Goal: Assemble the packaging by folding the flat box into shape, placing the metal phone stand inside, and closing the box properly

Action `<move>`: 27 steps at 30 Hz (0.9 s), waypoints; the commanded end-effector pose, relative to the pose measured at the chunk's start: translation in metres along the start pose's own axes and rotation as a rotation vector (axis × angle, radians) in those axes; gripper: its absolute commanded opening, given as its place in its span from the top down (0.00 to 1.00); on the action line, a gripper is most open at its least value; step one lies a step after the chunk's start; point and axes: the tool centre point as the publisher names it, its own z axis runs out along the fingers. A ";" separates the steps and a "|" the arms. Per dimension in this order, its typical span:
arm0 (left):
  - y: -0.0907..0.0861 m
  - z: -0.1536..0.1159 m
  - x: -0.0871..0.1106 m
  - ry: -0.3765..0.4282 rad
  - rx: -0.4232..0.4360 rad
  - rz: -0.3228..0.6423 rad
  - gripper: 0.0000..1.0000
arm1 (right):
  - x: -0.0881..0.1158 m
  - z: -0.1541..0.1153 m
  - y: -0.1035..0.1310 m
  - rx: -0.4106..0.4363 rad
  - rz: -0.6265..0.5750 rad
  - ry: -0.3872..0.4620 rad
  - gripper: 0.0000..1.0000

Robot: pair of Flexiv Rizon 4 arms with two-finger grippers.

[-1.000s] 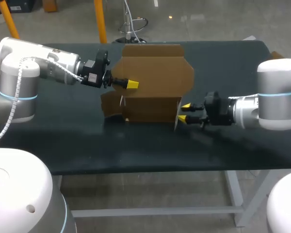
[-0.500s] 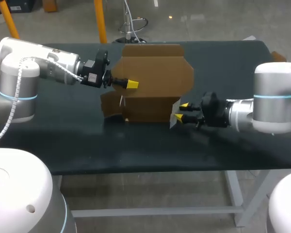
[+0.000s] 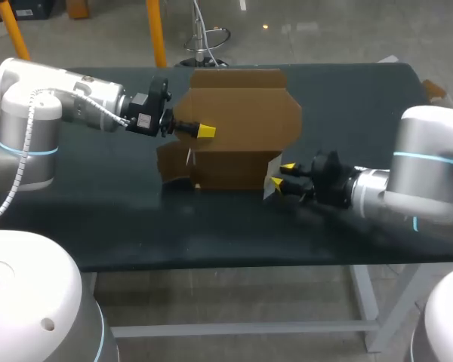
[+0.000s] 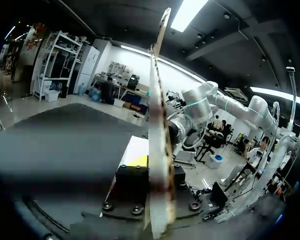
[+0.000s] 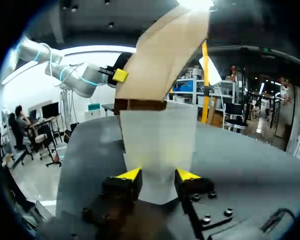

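Now our right gripper (image 3: pixel 281 175), fingers spread, stands closer in: the side flap (image 5: pixel 160 135) sits between them, nudged inward. Our left gripper (image 3: pixel 205 130) stays clamped on the box (image 3: pixel 241 113); we judge folding unfinished.

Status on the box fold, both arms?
Left gripper shut on box, panel upright. Right gripper open at side flap. Phone stand not in view.

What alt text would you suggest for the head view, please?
A partly folded brown cardboard box stands on a dark table. The left gripper is shut on the left edge of its raised lid, and the open right gripper sits at a pale flap at its lower right corner.
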 end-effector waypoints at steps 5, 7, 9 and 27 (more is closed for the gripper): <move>0.002 0.002 -0.001 0.004 -0.003 -0.001 1.00 | 0.002 0.003 -0.002 -0.038 0.025 -0.162 0.53; 0.002 0.002 -0.001 0.004 -0.003 -0.001 1.00 | 0.001 0.004 -0.001 -0.046 0.036 -0.180 0.53; 0.002 0.002 -0.001 0.004 -0.003 -0.001 1.00 | 0.000 0.004 0.000 -0.047 0.040 -0.184 0.53; 0.002 0.002 -0.001 0.004 -0.003 -0.001 1.00 | -0.005 0.013 0.003 -0.064 0.100 -0.376 0.54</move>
